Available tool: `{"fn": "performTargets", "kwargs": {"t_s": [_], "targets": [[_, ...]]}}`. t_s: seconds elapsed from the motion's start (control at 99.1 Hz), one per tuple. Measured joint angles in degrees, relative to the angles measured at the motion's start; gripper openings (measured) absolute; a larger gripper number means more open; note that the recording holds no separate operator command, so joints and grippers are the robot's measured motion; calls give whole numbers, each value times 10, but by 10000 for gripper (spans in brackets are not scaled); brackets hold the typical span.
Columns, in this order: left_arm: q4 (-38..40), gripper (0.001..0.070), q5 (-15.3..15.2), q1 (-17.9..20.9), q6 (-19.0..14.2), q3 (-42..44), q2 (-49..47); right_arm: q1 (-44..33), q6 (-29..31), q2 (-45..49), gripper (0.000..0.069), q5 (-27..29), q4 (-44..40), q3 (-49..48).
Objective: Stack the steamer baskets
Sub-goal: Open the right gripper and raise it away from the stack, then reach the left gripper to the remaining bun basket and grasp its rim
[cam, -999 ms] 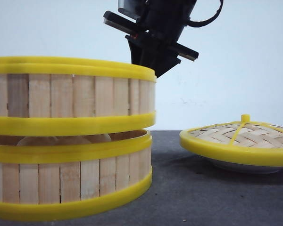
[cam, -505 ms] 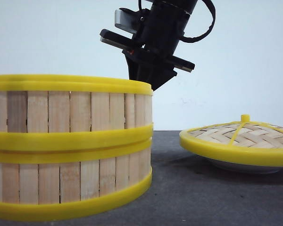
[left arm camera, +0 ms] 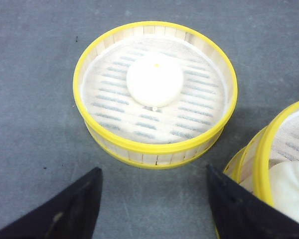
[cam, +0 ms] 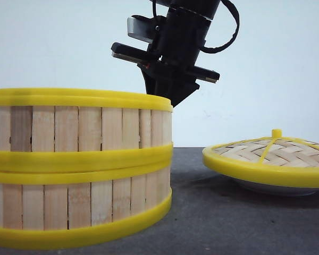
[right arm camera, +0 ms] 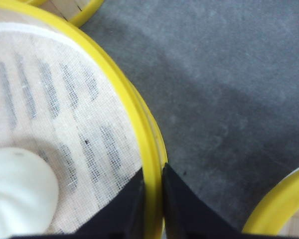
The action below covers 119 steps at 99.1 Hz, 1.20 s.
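Right pincer (right arm camera: 152, 209) is pinching the yellow rim of the upper steamer basket (cam: 80, 130), one black finger (right arm camera: 124, 211) sitting inside the wall on the white liner cloth and the other outside it. That basket is resting squarely on the lower steamer basket (cam: 77, 204), their yellow rims meeting, and the two are forming a stack at the near left of the dark grey worktop (cam: 228, 212). In the front view the black right arm is reaching down from above to the stack's far right edge. A white bun (right arm camera: 20, 191) is lying on the cloth inside the upper basket.

Left pincer (left arm camera: 154, 204) is hanging spread wide with nothing between its two black fingers, above the worktop. Its camera is looking down on a third steamer basket (left arm camera: 155, 94), standing alone on the worktop and apart from the stack, with one white bun (left arm camera: 154, 79) sitting in the middle of its cloth-lined floor. The stack's edge is showing close beside that basket in the same view.

To the right in the front view, a domed woven lid (cam: 268, 156) with a yellow rim and small knob is lying on a shallow white plate (cam: 271, 187), well apart from the stack.
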Motion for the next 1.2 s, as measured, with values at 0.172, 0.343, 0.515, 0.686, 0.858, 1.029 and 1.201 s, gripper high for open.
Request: {"fn": "performTargets", "kwargs": {"t_s": [0.172,0.343,0.515,0.686,0.858,1.029,1.201], "targets": [[0,386,0,0,0,0,0,0,-1,0,30,-7,1,0],[2,386,0,7,0,5,21,1,-12,-11,252,-18,2,0],[16,386,0,38,5,64,92,-2,-27,-66,395,-30,-17,0],[22,386,0,91,20,146,204,-23,-60,-150,406,-52,-75,0],[22,386,0,125,26,196,320,-72,-88,-230,406,-30,-149,0],[30,386,0,136,30,222,408,-159,-104,-285,406,-27,-213,-2],[57,386,0,139,30,222,471,-243,-117,-345,406,-26,-229,-60]]}}
